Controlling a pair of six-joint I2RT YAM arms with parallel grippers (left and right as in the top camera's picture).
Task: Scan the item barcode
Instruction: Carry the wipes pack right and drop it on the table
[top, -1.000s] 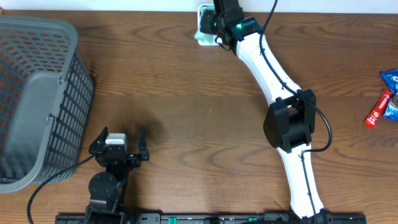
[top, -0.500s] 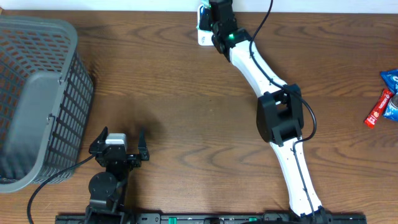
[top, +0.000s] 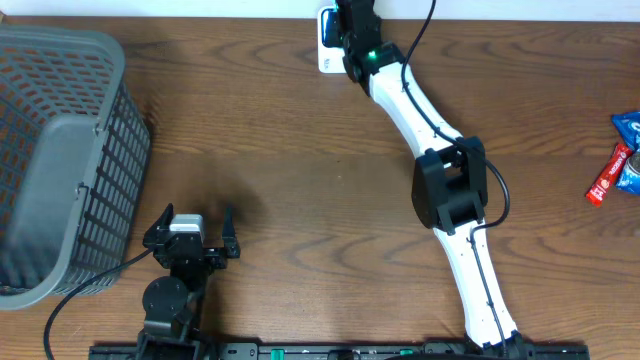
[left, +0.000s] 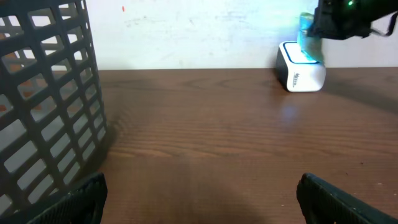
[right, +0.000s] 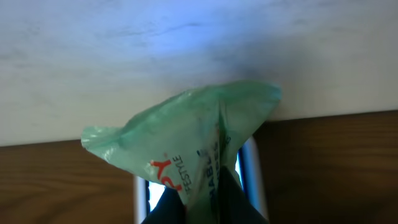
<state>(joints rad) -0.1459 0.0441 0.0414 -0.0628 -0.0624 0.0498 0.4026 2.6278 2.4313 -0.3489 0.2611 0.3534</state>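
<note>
- Where the worktop (top: 300, 150) meets the pale wall, the right claw (right: 202, 202) is pinched together on the lower part of a green bag (right: 186, 143), which is the item for the task.
- The bag hangs just above the scanner (right: 252, 180), a small white box with a blue-lit window, and covers much of it in the right wrist view.
- The bag is thin, crumpled plastic with red and dark lettering; no barcode can be made out on the side that shows.
- From the left wrist view the bag appears as a bluish-green strip over the scanner's top, lit by its glow, with the dark end of the right arm just to the right of the scanner.
- From overhead the right arm (top: 440, 150) stretches across the worktop to the scanner, and its end hides the right part of the scanner and most of the bag.
- The left claw (top: 195, 215) stands with its fingers wide apart and nothing between them, well away from the scanner, toward the near edge and to the scanner's left.
- A grey slatted basket (top: 60, 150) sits far to the scanner's left.
- Red and blue snack packets (top: 620, 160) lie far to the scanner's right, at the worktop's edge.
</note>
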